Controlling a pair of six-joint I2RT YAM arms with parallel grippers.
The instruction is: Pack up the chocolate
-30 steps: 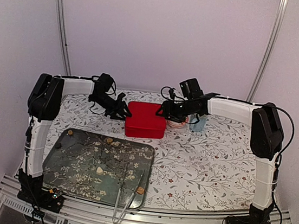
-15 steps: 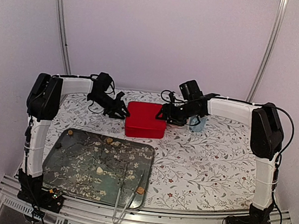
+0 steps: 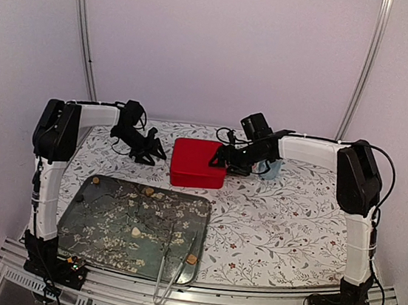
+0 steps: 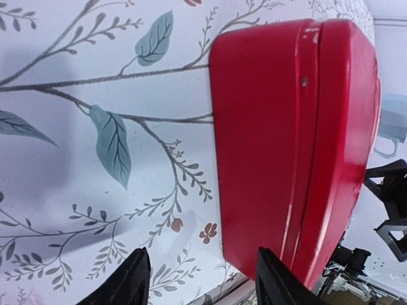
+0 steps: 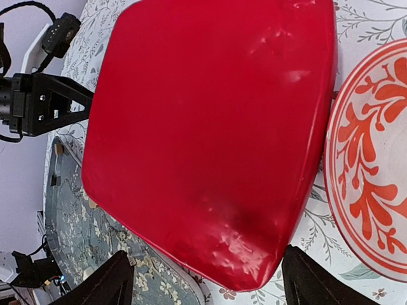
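Several small chocolate pieces lie scattered on the dark floral tray [image 3: 103, 244]: a brown one [image 3: 149, 190] at the far edge, a cream one [image 3: 136, 230] mid-tray, a caramel one [image 3: 192, 258] near the front right. A closed red box [image 3: 199, 163] stands behind the tray. My left gripper [image 3: 152, 152] hangs open just left of the box, apart from it; in the left wrist view the box [image 4: 292, 146] sits beyond the empty gripper [image 4: 203, 283]. My right gripper [image 3: 229, 161] is open over the box's right edge, its jaws wide above the lid [image 5: 210, 127], holding nothing.
Metal tongs [image 3: 171, 267] lie across the tray's front right corner. A red-and-white patterned bowl [image 5: 372, 171] sits right beside the red box, and a pale blue cup [image 3: 270, 168] stands behind the right arm. The cloth-covered table [image 3: 285, 222] stretches to the right.
The left gripper has drawn back leftward off the box's side and opened. The right gripper's jaws have spread wider, staying over the box's right edge.
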